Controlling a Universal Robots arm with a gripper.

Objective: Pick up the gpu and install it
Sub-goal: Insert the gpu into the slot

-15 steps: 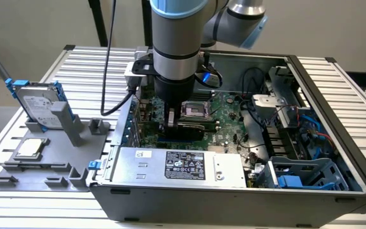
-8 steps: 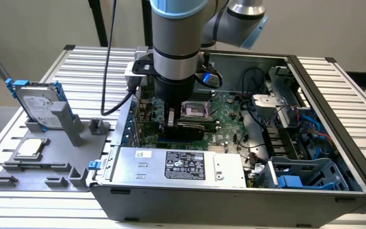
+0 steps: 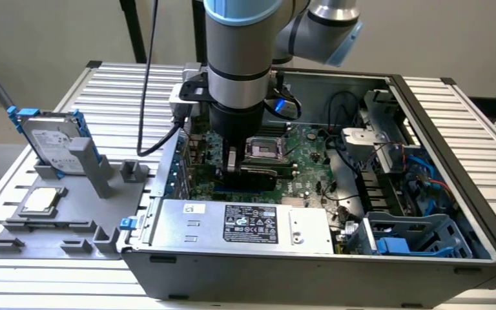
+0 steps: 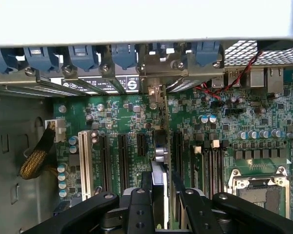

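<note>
End effector [image 4: 158,195] clenched on the gpu [image 4: 160,146], standing edge-on over the motherboard [image 4: 117,122] slots.

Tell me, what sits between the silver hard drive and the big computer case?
In the exterior view, a tall gray post and a shorter gray post of the gray holder stand between the hard drive and the computer case.

Showing a white-and-black label [image 3: 250,223] on the power supply [image 3: 230,226] and a pale label on the hard drive [image 3: 54,145]; print on both proving unreadable.
</note>
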